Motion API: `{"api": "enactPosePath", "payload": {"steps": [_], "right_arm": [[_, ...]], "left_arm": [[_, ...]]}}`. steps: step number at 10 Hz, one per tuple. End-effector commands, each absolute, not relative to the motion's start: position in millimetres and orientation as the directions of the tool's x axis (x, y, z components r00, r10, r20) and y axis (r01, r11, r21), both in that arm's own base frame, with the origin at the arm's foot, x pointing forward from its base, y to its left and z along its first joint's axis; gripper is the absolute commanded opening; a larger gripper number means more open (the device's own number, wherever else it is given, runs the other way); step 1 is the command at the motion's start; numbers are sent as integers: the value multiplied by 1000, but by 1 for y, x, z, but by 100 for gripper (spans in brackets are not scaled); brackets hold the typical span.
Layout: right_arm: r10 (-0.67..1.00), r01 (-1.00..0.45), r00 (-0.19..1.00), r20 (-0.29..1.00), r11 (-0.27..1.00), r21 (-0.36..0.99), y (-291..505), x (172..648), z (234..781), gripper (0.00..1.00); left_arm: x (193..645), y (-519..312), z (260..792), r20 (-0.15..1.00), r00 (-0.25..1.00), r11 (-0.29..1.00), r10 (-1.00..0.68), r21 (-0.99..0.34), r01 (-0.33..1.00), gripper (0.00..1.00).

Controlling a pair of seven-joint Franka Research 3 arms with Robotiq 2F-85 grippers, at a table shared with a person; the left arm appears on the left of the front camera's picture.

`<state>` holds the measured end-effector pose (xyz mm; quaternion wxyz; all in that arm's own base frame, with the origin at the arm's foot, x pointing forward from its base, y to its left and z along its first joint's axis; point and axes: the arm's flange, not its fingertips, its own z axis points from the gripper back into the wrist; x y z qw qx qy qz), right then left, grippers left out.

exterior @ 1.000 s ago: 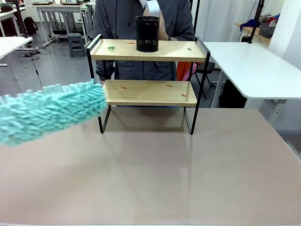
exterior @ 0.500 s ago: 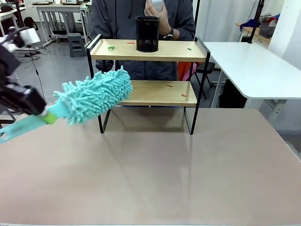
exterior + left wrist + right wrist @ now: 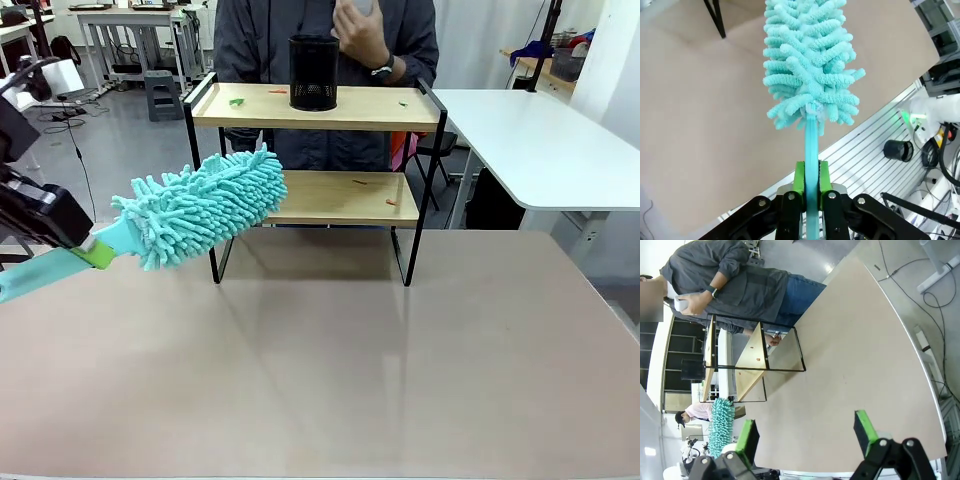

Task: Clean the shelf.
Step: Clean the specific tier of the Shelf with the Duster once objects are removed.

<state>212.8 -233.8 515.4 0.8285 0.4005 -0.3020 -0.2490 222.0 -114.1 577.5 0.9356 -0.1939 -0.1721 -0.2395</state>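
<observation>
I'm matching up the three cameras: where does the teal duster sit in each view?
Front view: duster left of centre, head at the left end of the shelf's lower board.
Left wrist view: duster up the middle, handle clamped in the left gripper.
Right wrist view: duster small at lower left, below the shelf.
Shared landmark: the shelf's black frame.

teal duster (image 3: 205, 205), black cup (image 3: 313, 72), light-wood shelf (image 3: 355, 109)

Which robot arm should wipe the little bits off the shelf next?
Probably the left arm: its jaws are shut on the duster, whose fluffy head is at the shelf. The right arm has open, empty jaws.
</observation>
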Motion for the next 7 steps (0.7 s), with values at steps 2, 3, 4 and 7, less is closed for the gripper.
{"api": "enactPosePath", "payload": {"steps": [2,3,4,7], "right_arm": [[-646,143,691,323,560,816,-233,214,515,100],[-646,143,691,323,560,816,-233,214,515,100],[-646,143,691,323,560,816,-233,214,515,100],[-646,143,691,323,560,816,-233,214,515,100]], "left_arm": [[241,-137,561,407,873,863,-268,-302,405,12],[250,-145,558,398,883,881,-248,-287,377,12],[254,-148,557,412,890,905,-194,-276,324,12],[281,-165,555,476,879,958,-32,-237,164,12]]}}
